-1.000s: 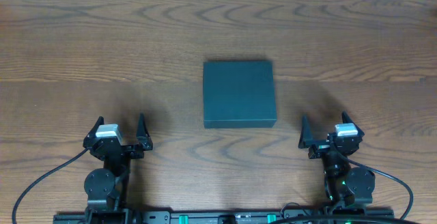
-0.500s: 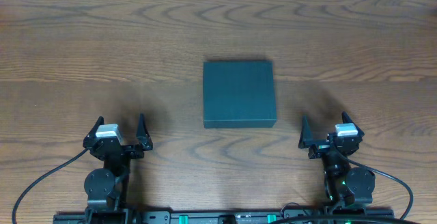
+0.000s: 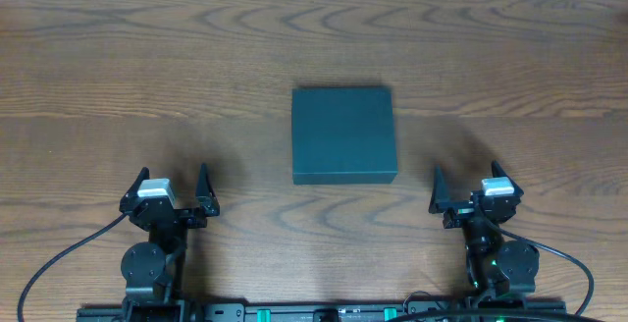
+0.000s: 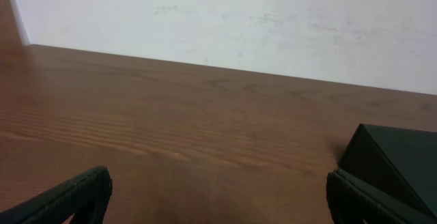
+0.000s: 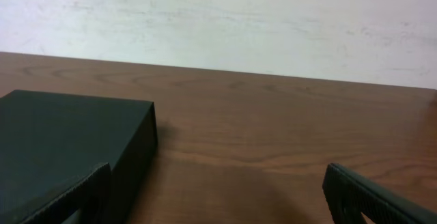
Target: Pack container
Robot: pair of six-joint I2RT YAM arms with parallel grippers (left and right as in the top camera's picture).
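Observation:
The container (image 3: 343,134) is a dark teal-black box, lid closed, lying flat at the middle of the wooden table. It shows at the right edge of the left wrist view (image 4: 399,157) and at the left of the right wrist view (image 5: 65,142). My left gripper (image 3: 169,190) rests near the front edge, left of the box, jaws wide open with only bare wood between them (image 4: 217,195). My right gripper (image 3: 469,188) sits to the box's front right, also open and holding nothing (image 5: 222,195).
The brown wooden table (image 3: 118,86) stretches wide on all sides of the box. A white wall (image 4: 273,19) stands behind its far edge. Black cables (image 3: 59,258) trail from both arm bases at the front edge.

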